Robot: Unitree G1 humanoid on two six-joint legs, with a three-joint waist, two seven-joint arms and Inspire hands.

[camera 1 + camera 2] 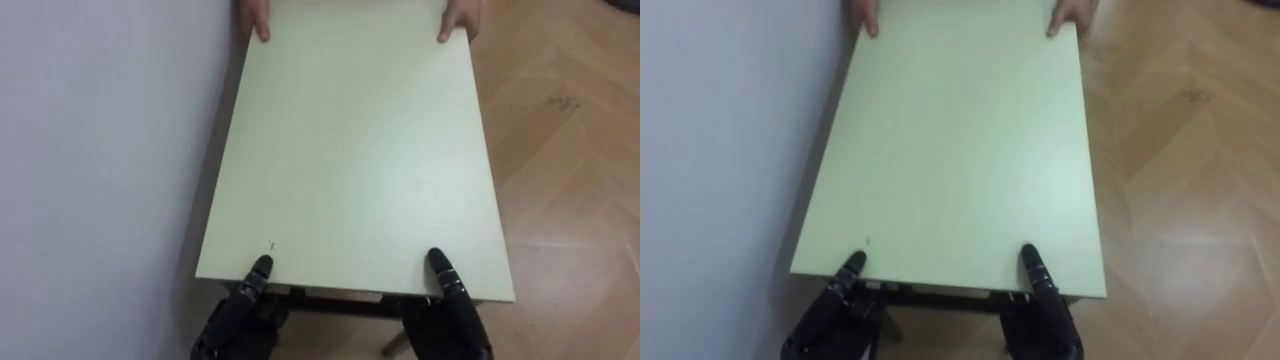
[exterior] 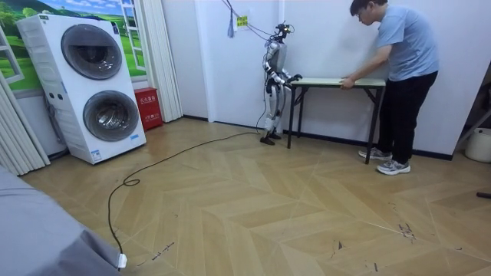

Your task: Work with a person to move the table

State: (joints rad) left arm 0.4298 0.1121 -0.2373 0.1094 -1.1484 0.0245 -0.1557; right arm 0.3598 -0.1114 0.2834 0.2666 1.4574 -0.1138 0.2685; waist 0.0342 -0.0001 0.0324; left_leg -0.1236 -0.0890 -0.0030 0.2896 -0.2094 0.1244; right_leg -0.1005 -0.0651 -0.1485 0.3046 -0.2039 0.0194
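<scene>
Your left hand (image 1: 240, 312) & right hand (image 1: 456, 312) each clamp the near edge of the pale-green worktop (image 1: 350, 150) (thumbs on top); it stands just beside the white wall (image 1: 100, 150), w/ a person (image 2: 403, 69) holding the far end.

Pale green tabletop (image 1: 350, 150): left hand (image 1: 240, 312) & right hand (image 1: 455, 315) at near edge, one by each corner. Far edge, opp. both hands: person's hands (image 1: 255, 18) on top. Wall (image 1: 100, 150) just beyond left hand's side, wood floor (image 1: 570, 200) beyond right hand's.

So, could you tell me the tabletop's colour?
The tabletop is plain pale green, clearest in the right eye view.
</scene>
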